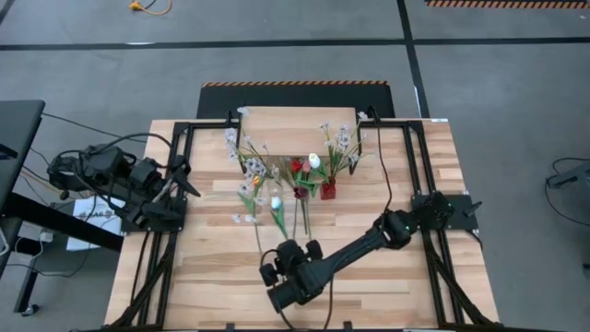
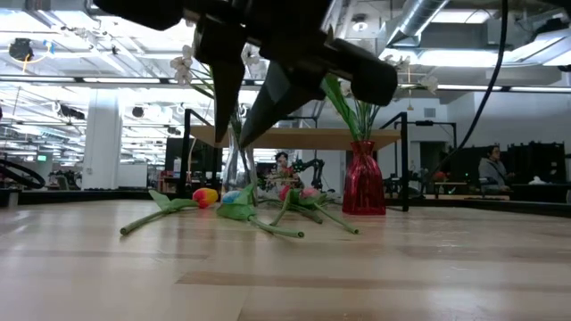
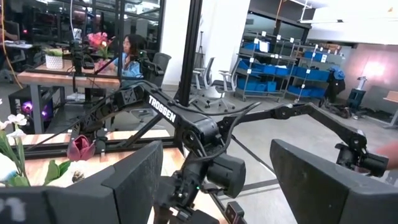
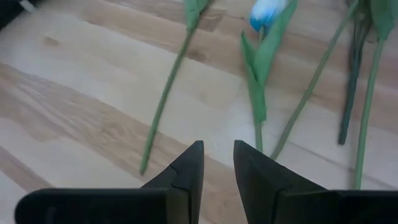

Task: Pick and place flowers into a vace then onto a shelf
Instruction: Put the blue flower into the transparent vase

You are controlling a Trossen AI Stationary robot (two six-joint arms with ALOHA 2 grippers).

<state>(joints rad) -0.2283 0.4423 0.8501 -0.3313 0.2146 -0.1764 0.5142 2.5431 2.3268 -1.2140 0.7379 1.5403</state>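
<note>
Several loose flowers (image 1: 277,214) lie flat on the table with their stems pointing to the near edge; they also show as flowers (image 2: 234,198) in the low view. The right wrist view shows a light blue tulip (image 4: 267,12) and bare green stems (image 4: 163,102). My right gripper (image 1: 300,247) (image 4: 217,155) hovers over the stem ends near the table's near edge, fingers pointing down, slightly open and empty. A red vase (image 1: 328,191) (image 2: 363,183) and a clear vase (image 2: 236,169) each hold flowers and stand in front of the shelf (image 1: 297,129). My left gripper (image 1: 184,180) (image 3: 217,162) waits open at the table's left.
The shelf's black legs (image 2: 406,160) and the black frame rails (image 1: 406,166) border the far half of the table. Bare wood (image 1: 212,277) lies around my right gripper on the near side. People sit at desks in the room beyond.
</note>
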